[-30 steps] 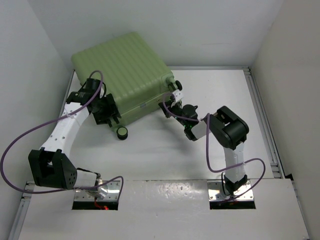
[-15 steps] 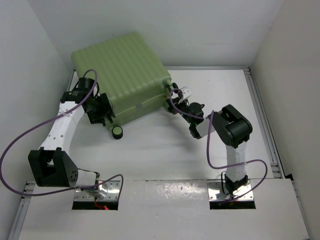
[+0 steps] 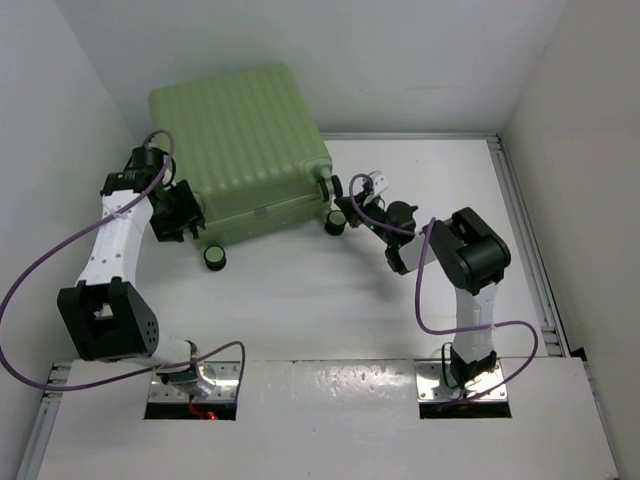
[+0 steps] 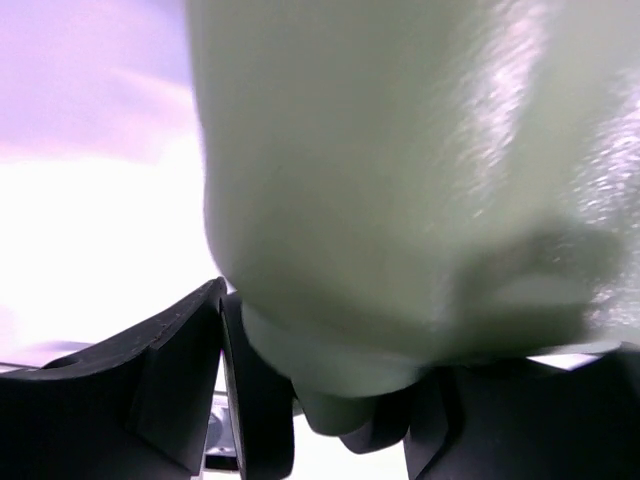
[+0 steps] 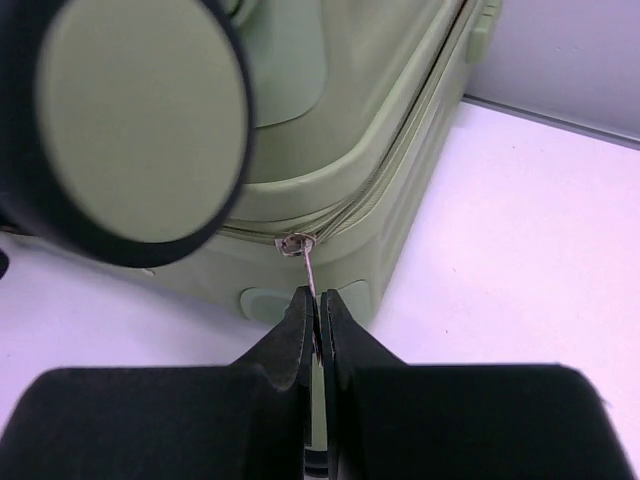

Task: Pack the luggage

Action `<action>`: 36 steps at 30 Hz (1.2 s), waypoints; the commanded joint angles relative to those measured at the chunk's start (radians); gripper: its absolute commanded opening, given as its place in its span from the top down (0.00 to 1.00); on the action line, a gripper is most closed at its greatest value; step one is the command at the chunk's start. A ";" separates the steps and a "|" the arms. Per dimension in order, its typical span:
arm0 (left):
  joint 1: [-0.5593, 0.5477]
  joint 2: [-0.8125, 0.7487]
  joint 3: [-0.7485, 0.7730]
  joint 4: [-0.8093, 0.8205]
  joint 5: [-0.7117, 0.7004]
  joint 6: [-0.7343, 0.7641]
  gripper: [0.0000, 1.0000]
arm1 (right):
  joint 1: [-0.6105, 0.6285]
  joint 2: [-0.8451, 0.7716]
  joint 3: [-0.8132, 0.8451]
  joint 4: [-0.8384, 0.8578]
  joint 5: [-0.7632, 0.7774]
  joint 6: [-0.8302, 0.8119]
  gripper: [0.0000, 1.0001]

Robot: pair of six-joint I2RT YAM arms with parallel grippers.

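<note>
The luggage (image 3: 245,140) is a light green ribbed suitcase lying closed at the back left. My left gripper (image 3: 178,212) is at its near left corner. In the left wrist view the green shell (image 4: 400,150) fills the frame, and the left gripper (image 4: 350,425) has its fingers (image 4: 170,390) on either side of the corner's green wheel mount, pressed against it. My right gripper (image 3: 347,203) is at the near right corner. In the right wrist view the right gripper (image 5: 317,300) is shut on the metal zipper pull (image 5: 308,262), beside a black-and-green wheel (image 5: 130,125).
White walls enclose the table on the left, back and right; the suitcase lies close to the back left corner. A loose-looking front wheel (image 3: 213,256) sticks out toward the arms. A metal rail (image 3: 525,240) runs along the table's right edge.
The suitcase has swung round and shifted left toward the wall. My left gripper moved left and back with its corner; my right gripper shifted slightly right, still on the zipper pull.
</note>
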State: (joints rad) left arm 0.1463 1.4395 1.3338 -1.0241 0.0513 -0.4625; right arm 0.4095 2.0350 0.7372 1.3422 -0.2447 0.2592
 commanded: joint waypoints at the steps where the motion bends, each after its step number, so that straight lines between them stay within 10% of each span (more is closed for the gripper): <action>1: 0.113 0.075 0.025 0.154 -0.373 -0.024 1.00 | -0.127 -0.004 -0.002 0.127 0.154 -0.021 1.00; 22: 0.167 0.047 -0.076 0.194 -0.312 0.081 1.00 | -0.161 -0.196 -0.326 0.275 -0.260 0.037 1.00; 27: 0.144 0.035 -0.107 0.194 -0.301 0.090 1.00 | -0.149 -0.185 -0.251 0.258 -0.315 0.106 0.54; 36: 0.134 0.035 -0.134 0.203 -0.283 0.090 1.00 | -0.057 -0.067 -0.018 0.244 -0.284 0.196 0.51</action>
State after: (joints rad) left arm 0.2657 1.4239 1.2575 -0.7719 -0.1020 -0.3260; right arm 0.3248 1.9236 0.6434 1.2938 -0.5247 0.4080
